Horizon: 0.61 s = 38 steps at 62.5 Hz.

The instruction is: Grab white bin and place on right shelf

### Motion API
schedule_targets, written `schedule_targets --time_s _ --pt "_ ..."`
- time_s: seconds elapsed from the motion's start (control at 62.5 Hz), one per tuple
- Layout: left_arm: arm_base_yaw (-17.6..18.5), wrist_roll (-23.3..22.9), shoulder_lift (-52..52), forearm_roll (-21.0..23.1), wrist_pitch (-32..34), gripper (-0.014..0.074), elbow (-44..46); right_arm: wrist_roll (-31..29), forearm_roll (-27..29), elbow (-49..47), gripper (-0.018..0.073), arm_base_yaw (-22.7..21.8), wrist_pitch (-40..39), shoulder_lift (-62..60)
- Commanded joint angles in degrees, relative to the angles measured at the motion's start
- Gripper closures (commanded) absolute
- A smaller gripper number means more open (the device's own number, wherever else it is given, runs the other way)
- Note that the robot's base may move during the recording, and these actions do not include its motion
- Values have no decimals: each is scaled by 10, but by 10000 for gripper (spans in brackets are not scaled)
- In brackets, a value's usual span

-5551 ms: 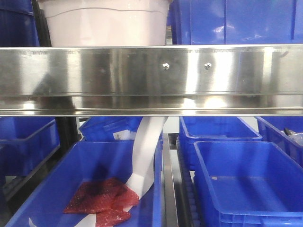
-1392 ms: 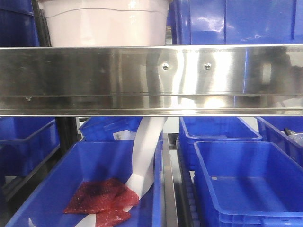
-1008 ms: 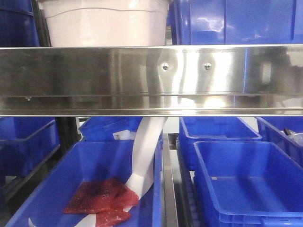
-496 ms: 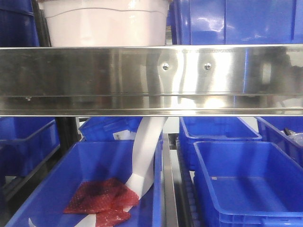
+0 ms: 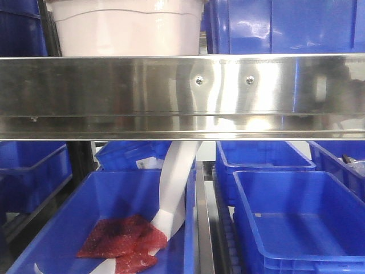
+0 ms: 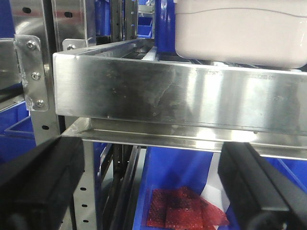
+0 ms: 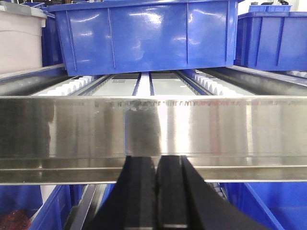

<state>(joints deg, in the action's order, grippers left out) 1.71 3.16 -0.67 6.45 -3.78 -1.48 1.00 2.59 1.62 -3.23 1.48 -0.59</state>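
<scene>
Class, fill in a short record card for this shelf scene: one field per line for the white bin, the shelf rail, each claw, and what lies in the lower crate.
White bin: on the upper steel level, left part, beside a blue crate
Right shelf: shiny front rail, two screw heads
Left claw: open, below the rail, empty
Right claw: shut, empty, below the rail
Lower left crate: holds a red bubble-wrap bag and a white strip
</scene>
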Motion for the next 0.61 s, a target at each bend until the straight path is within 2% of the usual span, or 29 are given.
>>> schedule_targets --time_s 0.0,0.592 --pt "3 -6 -5 -1 53 713 -14 0 -8 -2 491 -3 -49 -4" --pt "3 -6 -5 -1 53 713 -14 0 -8 -2 491 -3 -49 -4"
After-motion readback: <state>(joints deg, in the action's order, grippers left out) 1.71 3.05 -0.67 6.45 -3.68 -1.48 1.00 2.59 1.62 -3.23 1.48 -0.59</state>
